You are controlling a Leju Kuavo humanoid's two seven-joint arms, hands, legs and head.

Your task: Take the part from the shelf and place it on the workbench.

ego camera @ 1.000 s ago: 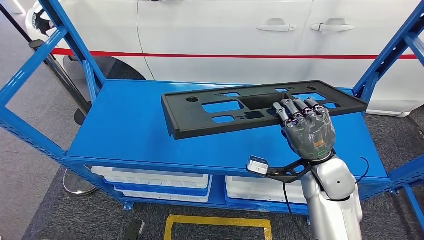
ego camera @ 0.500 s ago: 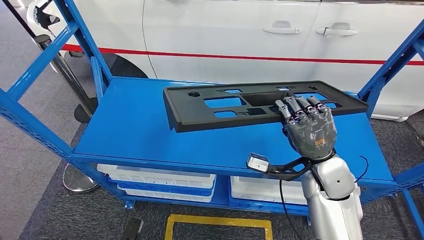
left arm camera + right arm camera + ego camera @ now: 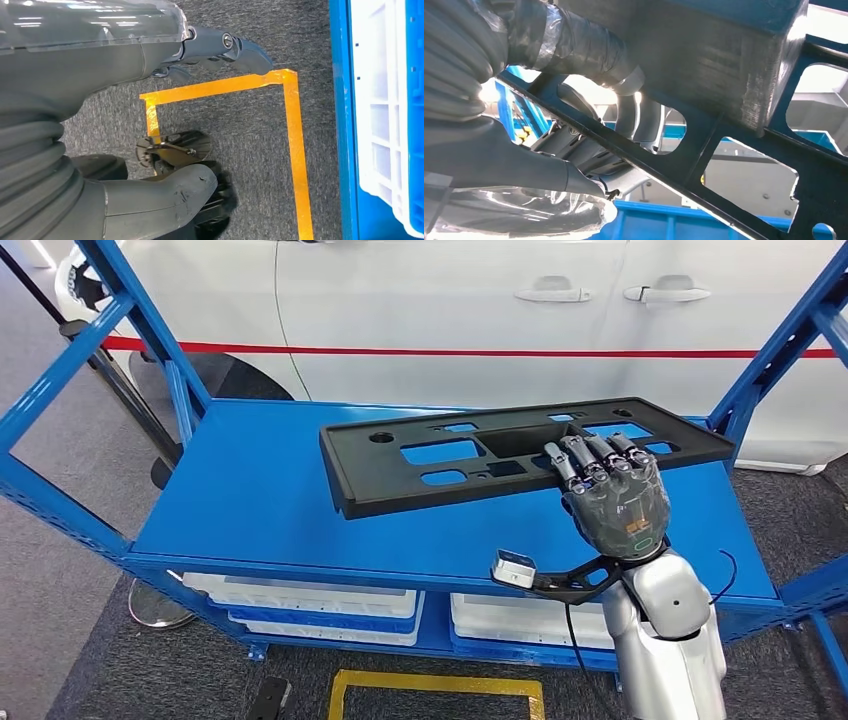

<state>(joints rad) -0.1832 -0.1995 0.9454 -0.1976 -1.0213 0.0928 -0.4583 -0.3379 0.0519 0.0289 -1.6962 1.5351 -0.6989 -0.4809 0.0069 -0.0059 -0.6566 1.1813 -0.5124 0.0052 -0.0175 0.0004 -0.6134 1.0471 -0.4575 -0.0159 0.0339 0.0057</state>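
You see right hand (image 3: 617, 502): translucent smoky-grey shell, dark fingers, small green mark near wrist. Forearm (image 3: 668, 645) glossy silver, thin black cable, black camera bracket (image 3: 560, 580).

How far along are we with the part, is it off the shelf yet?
Done: the right hand has gripped the black part, fingers over its near edge. In hand: the part looks tilted and raised above the blue shelf, though some contact can't be ruled out. Left: carrying it to the workbench. The left hand hangs over the floor, holding nothing.

One black part (image 3: 480, 455), one blue shelf (image 3: 250, 500), three white bins (image 3: 310, 598), one white car (image 3: 450, 300).
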